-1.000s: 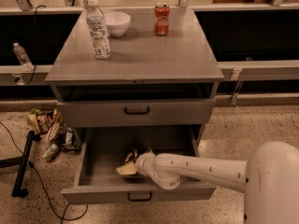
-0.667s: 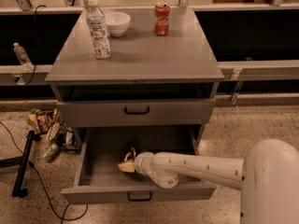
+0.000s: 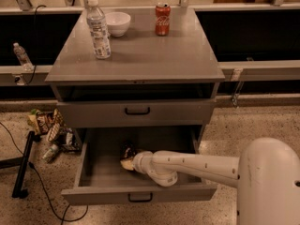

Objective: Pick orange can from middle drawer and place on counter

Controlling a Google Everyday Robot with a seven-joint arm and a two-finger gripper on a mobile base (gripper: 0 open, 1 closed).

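One grey counter [image 3: 154,55], bearing a water bottle [image 3: 99,29], bowl [image 3: 117,22] and cola can [image 3: 162,18]. One middle drawer [image 3: 101,175], pulled open. One gripper [image 3: 128,161], inside the drawer at left-centre; spread or clamped, cannot tell. One orange can [image 3: 127,152], at the gripper's tip: likely light, thin-walled, slick; take across mid-body.
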